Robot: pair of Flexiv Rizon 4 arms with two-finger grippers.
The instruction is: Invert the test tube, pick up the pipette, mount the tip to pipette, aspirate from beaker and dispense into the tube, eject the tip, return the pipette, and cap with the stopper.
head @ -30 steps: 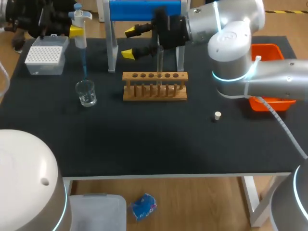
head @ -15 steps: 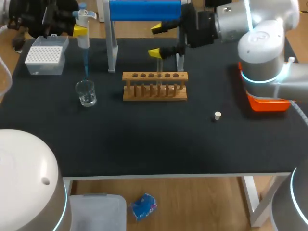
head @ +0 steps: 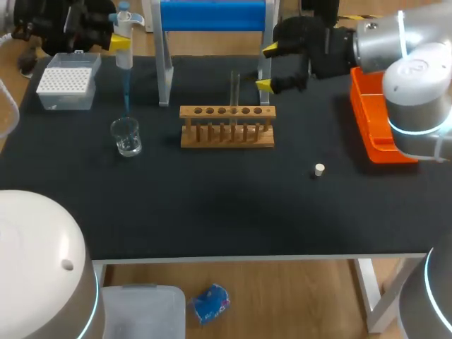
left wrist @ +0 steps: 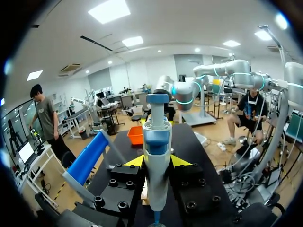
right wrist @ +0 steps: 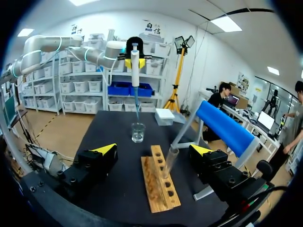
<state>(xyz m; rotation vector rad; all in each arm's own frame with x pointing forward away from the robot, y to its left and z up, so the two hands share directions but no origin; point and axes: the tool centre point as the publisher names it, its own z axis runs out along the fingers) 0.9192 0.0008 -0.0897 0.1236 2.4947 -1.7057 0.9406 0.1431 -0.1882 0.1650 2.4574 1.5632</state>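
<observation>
Already the test tube [head: 234, 88] stands mouth-up in the rack [head: 226, 134]. The left claw [left wrist: 156, 161] grips the tipped pipette [head: 123, 60] above the beaker [head: 127, 138], and the right claw [head: 268, 68] gapes wide and empty. Aspirating, dispensing, ejecting and capping with the stopper [head: 319, 169] look undone.

Left arm [head: 49, 18]: in from the far left corner. Left end effector [head: 121, 44] clamped on the upright pipette [head: 124, 28], one yellow tip each side.

Right arm [head: 417, 78]: in from the right, wrist level over the far counter [head: 212, 205]. Right end effector [head: 268, 68] pointing left, fingers spread wide.
</observation>
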